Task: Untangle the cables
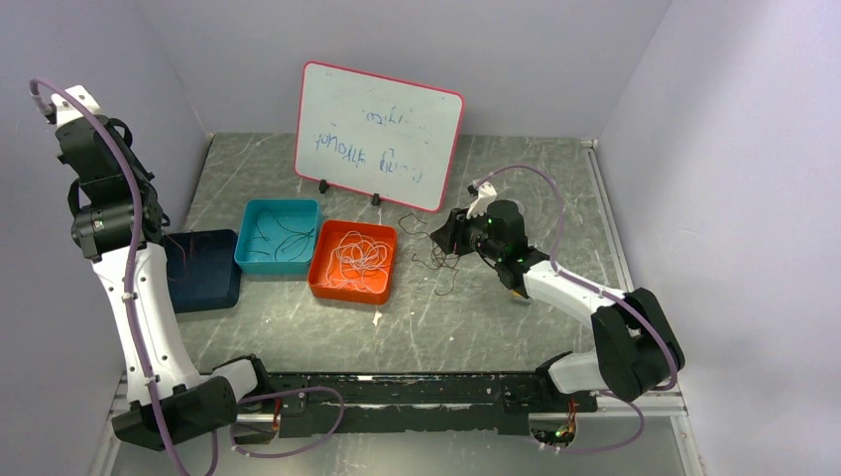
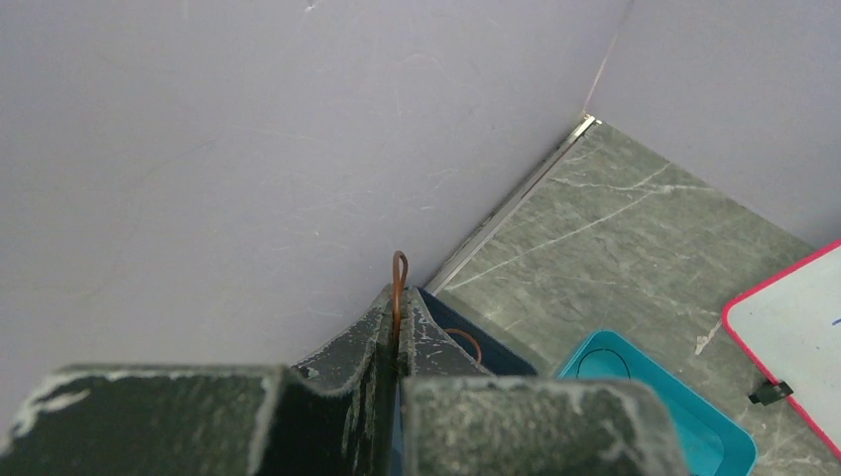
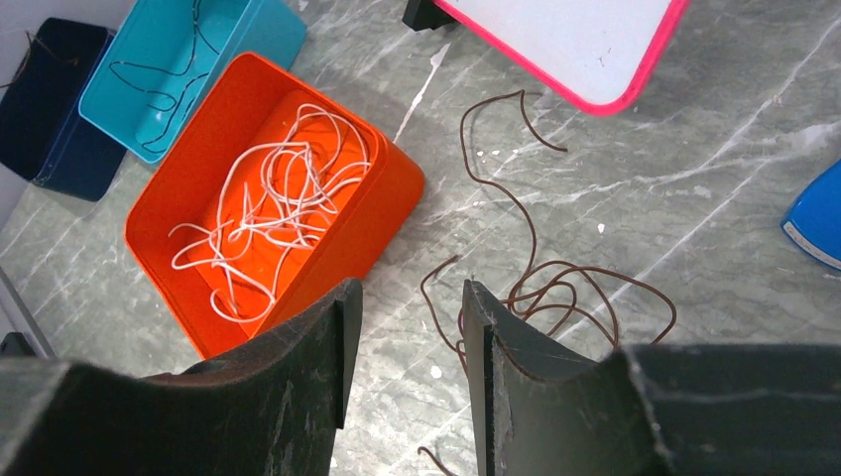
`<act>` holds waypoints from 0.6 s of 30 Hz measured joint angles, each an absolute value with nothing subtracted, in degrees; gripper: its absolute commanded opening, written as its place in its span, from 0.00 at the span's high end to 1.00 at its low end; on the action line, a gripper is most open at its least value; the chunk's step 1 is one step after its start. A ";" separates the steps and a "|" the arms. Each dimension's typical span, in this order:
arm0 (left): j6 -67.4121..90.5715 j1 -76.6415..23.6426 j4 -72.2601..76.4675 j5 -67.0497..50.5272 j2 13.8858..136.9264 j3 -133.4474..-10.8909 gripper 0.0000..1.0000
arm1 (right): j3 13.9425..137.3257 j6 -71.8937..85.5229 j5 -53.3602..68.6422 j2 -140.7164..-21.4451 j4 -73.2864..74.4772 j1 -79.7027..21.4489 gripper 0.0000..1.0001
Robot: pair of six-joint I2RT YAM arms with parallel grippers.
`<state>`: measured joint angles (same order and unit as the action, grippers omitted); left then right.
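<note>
One: Three bins in a row on the table (image 1: pixel 476 317) in your top view, right?

Two: Yes. You have the dark blue bin (image 1: pixel 208 288) on the left, the teal bin (image 1: pixel 278 267) in the middle and the orange bin (image 1: pixel 347 290) on the right. The orange one holds the white cables (image 1: pixel 359 253) in a curly heap, and the teal one holds a few dark cables (image 1: pixel 283 243). Right of the orange bin, the brown cable (image 1: pixel 436 260) lies loose on the table, just in front of the whiteboard (image 1: pixel 379 134).

One: And your left wrist view?

Two: You see the left gripper (image 2: pixel 399 307) pressed fully closed on the reddish cable (image 2: pixel 396 283). A narrow loop stands straight up out of the fingertips, its long axis in line with the fingers. The dark blue bin lies below them, by the wall.

One: Right wrist?

Two: The right gripper (image 3: pixel 407 297) has its jaws partly apart with nothing between them, over the table just beside the orange bin. The brown cable runs from the whiteboard's edge toward the gripper and ends in loose loops by one finger. You cannot tell whether that finger touches it.
</note>
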<state>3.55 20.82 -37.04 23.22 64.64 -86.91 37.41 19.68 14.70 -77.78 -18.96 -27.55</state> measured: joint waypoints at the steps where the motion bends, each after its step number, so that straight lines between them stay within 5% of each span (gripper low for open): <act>1: 3.38 20.82 -37.06 23.16 64.66 -86.87 0.93 | 37.41 19.68 14.74 -77.78 -18.96 -27.55 0.54; 18: 2.00 20.84 -34.26 17.78 70.41 -77.56 0.93 | 37.63 19.68 14.76 -78.26 -18.94 -29.17 0.54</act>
